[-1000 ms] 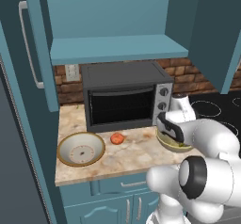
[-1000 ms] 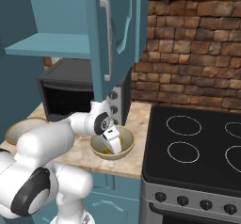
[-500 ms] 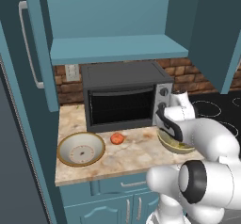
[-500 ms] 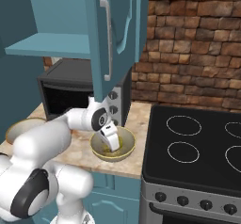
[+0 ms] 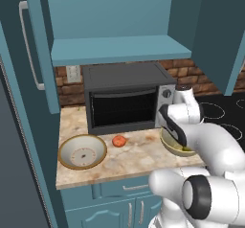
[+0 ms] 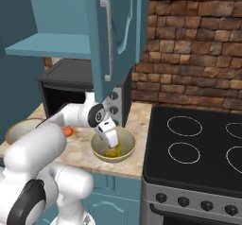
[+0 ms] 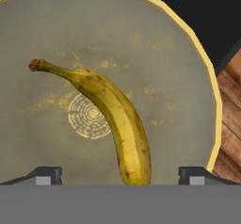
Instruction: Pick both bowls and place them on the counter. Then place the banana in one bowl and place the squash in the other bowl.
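The banana (image 7: 120, 119) lies loose on the floor of the deeper tan-olive bowl (image 7: 155, 68), which stands on the counter (image 5: 129, 161) in front of the microwave's right end. My gripper (image 7: 120, 176) hangs just above it, open, its fingertips (image 7: 44, 175) wide apart on either side of the banana's lower end without touching it. From the right base view the gripper (image 6: 108, 136) points down into this bowl (image 6: 124, 144) over the banana (image 6: 112, 151). The red-orange squash (image 5: 119, 141) rests on the counter, left of that bowl. Farther left sits the wide shallow bowl (image 5: 81, 151), with nothing in it.
A dark microwave (image 5: 127, 97) stands at the back of the counter. An open cabinet door (image 6: 113, 35) hangs above it, with a shelf (image 5: 119, 50) behind. The black stovetop (image 6: 198, 148) adjoins the counter on the right. A brick wall (image 6: 189, 54) runs behind.
The gripper has opened and let the banana go into the deeper bowl. The hand has lifted slightly above it. Squash and wide bowl have not moved.
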